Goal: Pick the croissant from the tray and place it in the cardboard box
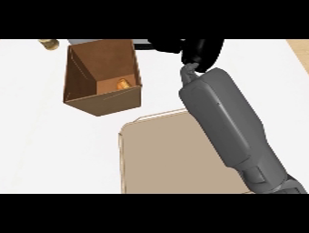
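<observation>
At 11 o'clock from the tray, the croissant lies at the cardboard box floor; judged light, flaky, crushable, best cradled by its thick middle; right hand above, finger state cannot tell.

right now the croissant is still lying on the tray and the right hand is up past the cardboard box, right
Not quite. The croissant is not on the tray; it lies at the bottom of the cardboard box, as the head view shows. The rest holds: the right hand is up past the box, near the counter's far edge.
</observation>
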